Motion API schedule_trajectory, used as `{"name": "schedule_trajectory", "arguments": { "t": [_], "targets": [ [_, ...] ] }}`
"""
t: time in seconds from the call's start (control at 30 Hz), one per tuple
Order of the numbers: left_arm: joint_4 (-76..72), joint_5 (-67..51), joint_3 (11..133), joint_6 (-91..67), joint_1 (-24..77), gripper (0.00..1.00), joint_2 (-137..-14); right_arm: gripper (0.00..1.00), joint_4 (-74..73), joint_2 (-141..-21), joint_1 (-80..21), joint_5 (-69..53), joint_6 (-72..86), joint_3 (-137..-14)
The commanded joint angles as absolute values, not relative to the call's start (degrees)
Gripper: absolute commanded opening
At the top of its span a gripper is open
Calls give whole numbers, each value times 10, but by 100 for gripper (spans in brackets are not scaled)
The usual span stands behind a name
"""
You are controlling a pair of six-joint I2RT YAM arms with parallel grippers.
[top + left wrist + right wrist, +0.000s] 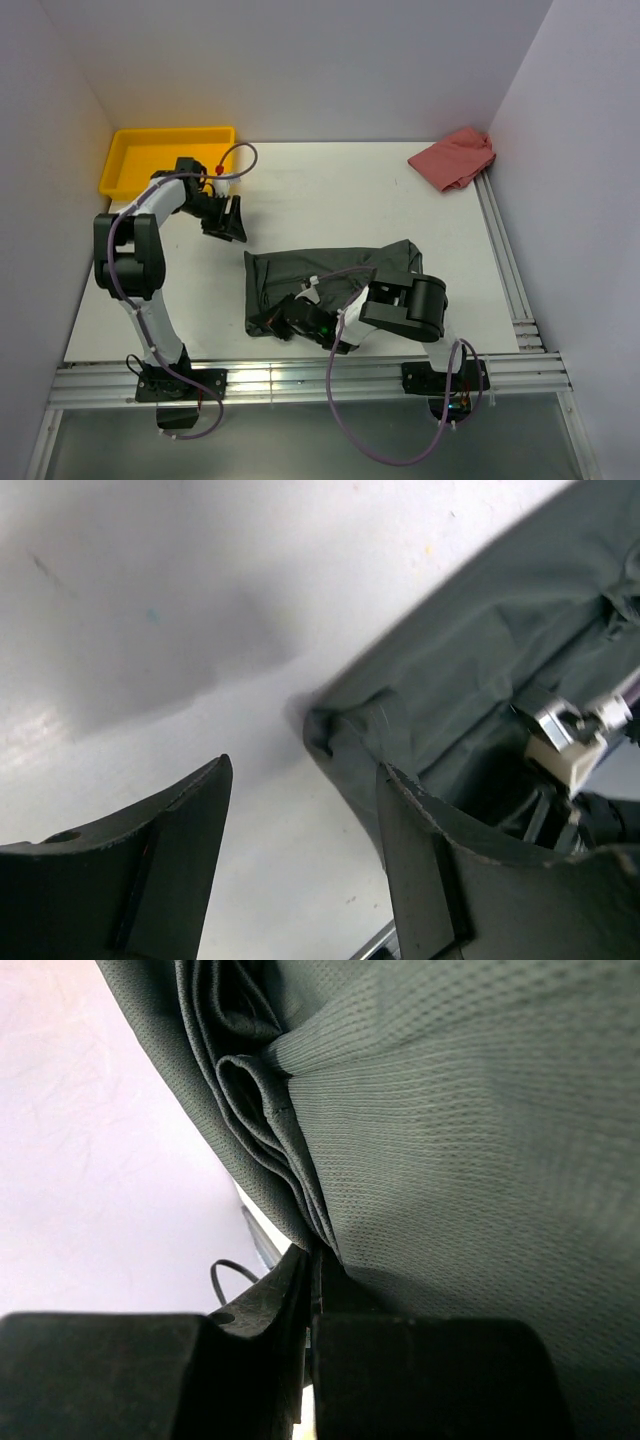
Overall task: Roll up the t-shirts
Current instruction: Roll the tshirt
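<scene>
While left hand (303, 780) gapes, right hand (313, 1265) pinches t-shirt (460, 1120).

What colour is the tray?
The tray is yellow; the top view shows it best.

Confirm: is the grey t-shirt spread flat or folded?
Folded. The t-shirt lies as a bunched band, and the right wrist view shows stacked layers at its edge, pinched between the right fingers.

no readable text, labels or numbers
</scene>
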State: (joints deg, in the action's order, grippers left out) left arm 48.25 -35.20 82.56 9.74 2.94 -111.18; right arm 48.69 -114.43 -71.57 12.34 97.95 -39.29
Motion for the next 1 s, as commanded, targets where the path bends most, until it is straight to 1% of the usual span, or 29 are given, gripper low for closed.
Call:
{"name": "schedule_trajectory", "arguments": {
  "t": [0.0, 0.13, 0.33, 0.43, 0.83, 0.97],
  "targets": [
    [531, -408, 796, 148, 11, 65, -1050, 0, 524, -1159, -712, 127, 998, -376],
    [539, -424, 702, 192, 2, 65, -1023, 0, 531, -1163, -710, 130, 1004, -374],
    [527, -472, 626, 207, 2, 62, -1044, 0, 549, -1174, -710, 127, 1012, -373],
    [537, -502, 629, 211, 2, 60, -1071, 0, 548, -1175, -711, 127, 1012, -376],
    [476, -505, 625, 130, 17, 57, -1119, 0, 530, -1165, -710, 129, 998, -381],
    [469, -497, 635, 117, 28, 53, -1133, 0, 511, -1161, -712, 129, 987, -391]
  ]
}}
